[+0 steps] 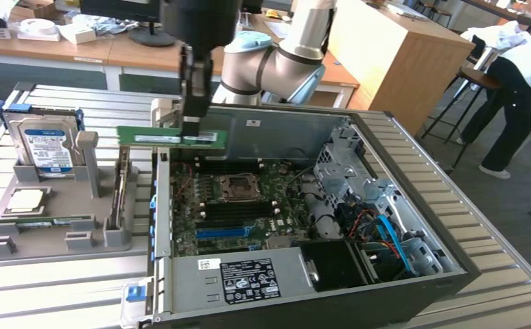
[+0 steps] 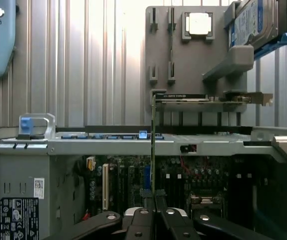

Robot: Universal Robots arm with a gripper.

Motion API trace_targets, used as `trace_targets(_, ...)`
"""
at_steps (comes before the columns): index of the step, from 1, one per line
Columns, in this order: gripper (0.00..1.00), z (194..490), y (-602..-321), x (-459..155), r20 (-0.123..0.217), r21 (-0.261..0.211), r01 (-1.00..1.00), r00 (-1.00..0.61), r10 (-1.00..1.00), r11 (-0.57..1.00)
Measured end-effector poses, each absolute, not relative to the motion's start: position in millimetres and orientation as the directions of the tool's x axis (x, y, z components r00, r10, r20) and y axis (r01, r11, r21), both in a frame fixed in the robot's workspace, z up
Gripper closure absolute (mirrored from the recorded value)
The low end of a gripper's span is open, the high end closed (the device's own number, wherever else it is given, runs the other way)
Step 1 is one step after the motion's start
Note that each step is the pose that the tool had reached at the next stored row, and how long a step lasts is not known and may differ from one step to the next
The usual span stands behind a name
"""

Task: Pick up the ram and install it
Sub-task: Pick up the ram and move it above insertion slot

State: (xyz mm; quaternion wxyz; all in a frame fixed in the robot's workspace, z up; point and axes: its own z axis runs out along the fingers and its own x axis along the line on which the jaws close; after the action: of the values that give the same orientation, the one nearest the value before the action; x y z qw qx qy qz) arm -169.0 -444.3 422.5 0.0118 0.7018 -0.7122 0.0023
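The ram (image 1: 151, 137) is a thin green stick held level in the air, above the left wall of the open computer case (image 1: 449, 240). My gripper (image 1: 191, 133) comes down from above and is shut on the stick's upper edge, right of its middle. In the wrist view the ram (image 2: 153, 145) shows edge-on as a thin line rising from between my gripper's (image 2: 153, 202) fingers. Below it in the case lies the motherboard (image 1: 247, 205) with black memory slots (image 1: 238, 214) and a blue slot strip (image 1: 224, 232).
A grey parts fixture (image 1: 55, 236) stands at the exterior view's left, holding a hard drive (image 1: 48, 147) and a CPU (image 1: 26, 200). A drive cage and cables (image 1: 375, 219) fill the case's right side. A person (image 1: 517, 96) bends over at the far right.
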Motion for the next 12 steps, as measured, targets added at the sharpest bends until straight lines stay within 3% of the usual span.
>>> trace_targets(12, 0.89, 422, -444, -123, 0.020, 0.013, -1.000, -0.015, -1.000, 0.015)
